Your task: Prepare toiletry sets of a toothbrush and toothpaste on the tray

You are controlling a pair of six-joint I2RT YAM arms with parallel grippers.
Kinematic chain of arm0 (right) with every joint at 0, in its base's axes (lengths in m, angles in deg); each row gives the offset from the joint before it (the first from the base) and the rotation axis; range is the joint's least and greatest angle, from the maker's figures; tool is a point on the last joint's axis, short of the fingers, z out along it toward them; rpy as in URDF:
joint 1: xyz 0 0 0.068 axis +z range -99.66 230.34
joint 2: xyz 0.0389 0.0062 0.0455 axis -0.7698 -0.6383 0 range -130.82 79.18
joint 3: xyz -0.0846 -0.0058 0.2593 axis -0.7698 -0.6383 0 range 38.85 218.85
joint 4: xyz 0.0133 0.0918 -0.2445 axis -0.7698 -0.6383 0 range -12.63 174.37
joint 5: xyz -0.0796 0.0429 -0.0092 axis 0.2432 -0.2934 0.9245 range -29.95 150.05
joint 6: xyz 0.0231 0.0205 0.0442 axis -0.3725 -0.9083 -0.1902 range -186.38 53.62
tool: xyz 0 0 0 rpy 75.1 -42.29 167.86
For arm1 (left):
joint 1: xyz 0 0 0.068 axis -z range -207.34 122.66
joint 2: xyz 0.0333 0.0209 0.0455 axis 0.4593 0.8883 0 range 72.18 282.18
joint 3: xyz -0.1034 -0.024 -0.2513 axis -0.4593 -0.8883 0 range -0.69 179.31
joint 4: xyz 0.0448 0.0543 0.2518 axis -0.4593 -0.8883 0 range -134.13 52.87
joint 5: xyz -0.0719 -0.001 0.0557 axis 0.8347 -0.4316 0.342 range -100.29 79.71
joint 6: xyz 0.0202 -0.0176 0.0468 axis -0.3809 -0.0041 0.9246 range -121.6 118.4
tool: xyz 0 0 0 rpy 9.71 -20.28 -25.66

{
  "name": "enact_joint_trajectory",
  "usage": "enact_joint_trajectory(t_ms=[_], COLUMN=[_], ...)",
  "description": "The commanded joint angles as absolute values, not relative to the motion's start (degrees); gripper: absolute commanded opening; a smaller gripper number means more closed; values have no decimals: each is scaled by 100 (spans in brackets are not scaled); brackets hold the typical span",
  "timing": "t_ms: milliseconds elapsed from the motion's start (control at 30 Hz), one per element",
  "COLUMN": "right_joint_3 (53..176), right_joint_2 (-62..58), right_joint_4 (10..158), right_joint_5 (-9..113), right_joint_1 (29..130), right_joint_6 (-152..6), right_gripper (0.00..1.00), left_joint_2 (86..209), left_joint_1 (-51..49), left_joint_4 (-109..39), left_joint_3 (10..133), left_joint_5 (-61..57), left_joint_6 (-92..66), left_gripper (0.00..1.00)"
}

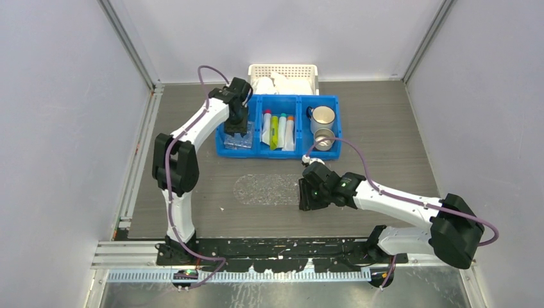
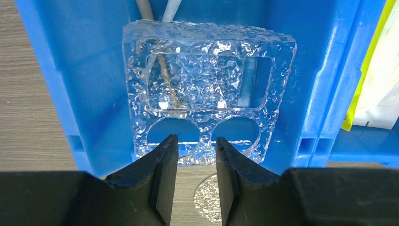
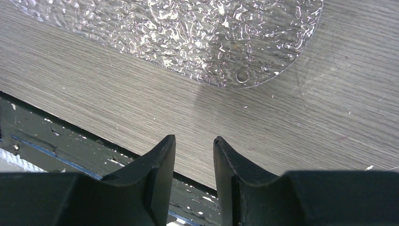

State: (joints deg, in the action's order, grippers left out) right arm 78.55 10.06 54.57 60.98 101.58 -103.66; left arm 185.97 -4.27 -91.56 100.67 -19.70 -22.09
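The left pincer stood narrowly parted and empty over the left compartment of the blue bin, just short of a clear dimpled holder filling the middle of that frame. I took the two slim pale handles at the top edge behind it for the toothbrush stock. The toothpaste tubes lay in the middle compartment. The right pincer, equally narrow and empty, hovered over the surface beside the tray, which carried nothing I could see. I judged this the first pick: reach past the holder, spread the jaws, close on one handle.
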Motion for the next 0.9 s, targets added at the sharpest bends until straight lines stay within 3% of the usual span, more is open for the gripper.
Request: enact_joint_trajectory(t_ms=[0, 300, 467, 533, 867], right_joint_3=[7832, 7750, 7722, 7701, 7634], right_joint_2=[988, 952, 972, 991, 1182], right_joint_4=[5664, 5757, 5757, 5772, 5823], right_joint_5=[6080, 5931, 5890, 5895, 5841], right_joint_1=[10145, 10149, 10145, 10146, 10141], right_joint_6=[-10296, -10314, -10313, -10336, -10418], right_gripper=[42, 42, 42, 42, 41], left_joint_2=[18726, 18953, 18737, 18650, 17859], left_joint_1=[-350, -326, -326, -326, -294], left_joint_4=[-9085, -9106, -8899, -8926, -9838], left_joint_3=[10301, 10350, 10074, 10033, 10597], left_joint_5=[-2018, -2268, -2478, -2532, -2738], left_joint_6=[-2137, -2230, -2315, -2343, -2371], left_gripper=[37, 33, 7, 3, 4])
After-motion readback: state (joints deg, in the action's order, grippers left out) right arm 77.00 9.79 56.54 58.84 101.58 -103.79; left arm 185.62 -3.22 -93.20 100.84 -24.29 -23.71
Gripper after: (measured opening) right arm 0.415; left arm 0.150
